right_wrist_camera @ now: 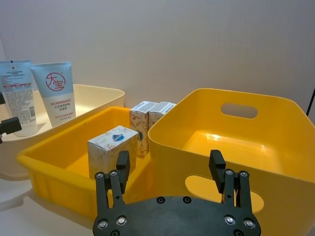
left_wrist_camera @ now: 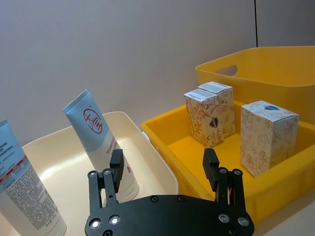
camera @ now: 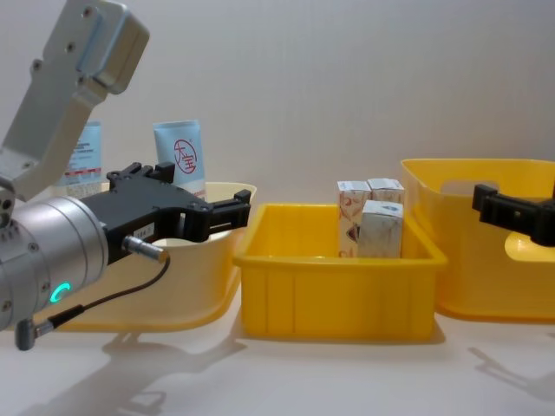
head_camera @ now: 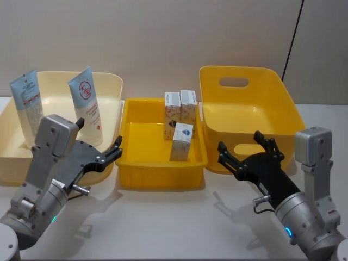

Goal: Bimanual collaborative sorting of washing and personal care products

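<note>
Nearest, over the white table [head_camera: 163, 223]: both grippers, low and aimed away from the robot.

At near left, the left gripper [left_wrist_camera: 163, 160], jaws spread wide, nothing between them. Hangs just in front of the near right corner of the cream bin [head_camera: 106, 77], close to the neighbouring tray.

At near right, the right gripper [right_wrist_camera: 169, 160], jaws also spread wide and holding nothing. Sits before the near wall of the deep yellow bin [head_camera: 239, 69], by the handle cutout low in that wall.

Beyond the grippers, three containers in a row across the table: cream bin on the left, shallow yellow tray [head_camera: 163, 176] in the middle, deep yellow bin on the right.

In the tray, right of centre, the front carton [head_camera: 181, 141], upright, white with an orange pattern and a blue emblem on top. Just behind it, the left rear carton [head_camera: 172, 115] and the right rear carton [head_camera: 188, 106], upright and touching side by side near the far wall.

In the cream bin, two pale blue tubes standing on their caps. The plain tube [head_camera: 28, 106] by the left wall, with red and grey print. The logo tube [head_camera: 87, 103] to its right, tilted, with a red circle mark near its upper end.

Farthest, a plain wall, with a black cable [head_camera: 291, 43] running down it at far right.
</note>
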`<move>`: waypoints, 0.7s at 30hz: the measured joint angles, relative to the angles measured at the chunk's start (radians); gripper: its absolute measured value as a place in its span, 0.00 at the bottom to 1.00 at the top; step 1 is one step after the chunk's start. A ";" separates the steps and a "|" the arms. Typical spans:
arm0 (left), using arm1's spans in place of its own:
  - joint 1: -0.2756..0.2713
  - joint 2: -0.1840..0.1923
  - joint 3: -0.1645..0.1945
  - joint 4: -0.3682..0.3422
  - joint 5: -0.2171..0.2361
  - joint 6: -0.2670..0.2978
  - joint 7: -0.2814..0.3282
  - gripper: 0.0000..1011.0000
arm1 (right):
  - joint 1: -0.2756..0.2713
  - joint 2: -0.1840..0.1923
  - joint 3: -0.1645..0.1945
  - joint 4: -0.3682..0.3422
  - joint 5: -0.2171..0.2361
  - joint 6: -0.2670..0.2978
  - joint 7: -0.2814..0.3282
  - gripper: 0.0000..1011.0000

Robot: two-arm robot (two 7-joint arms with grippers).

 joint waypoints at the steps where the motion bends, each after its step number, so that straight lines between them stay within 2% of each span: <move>1: 0.000 0.000 0.000 0.000 0.000 0.000 0.000 0.99 | 0.000 0.000 0.000 0.000 0.000 0.000 0.000 0.99; 21: 0.000 0.000 0.000 0.000 0.000 0.000 0.000 0.99 | 0.000 0.000 0.000 0.000 0.000 0.000 0.000 0.99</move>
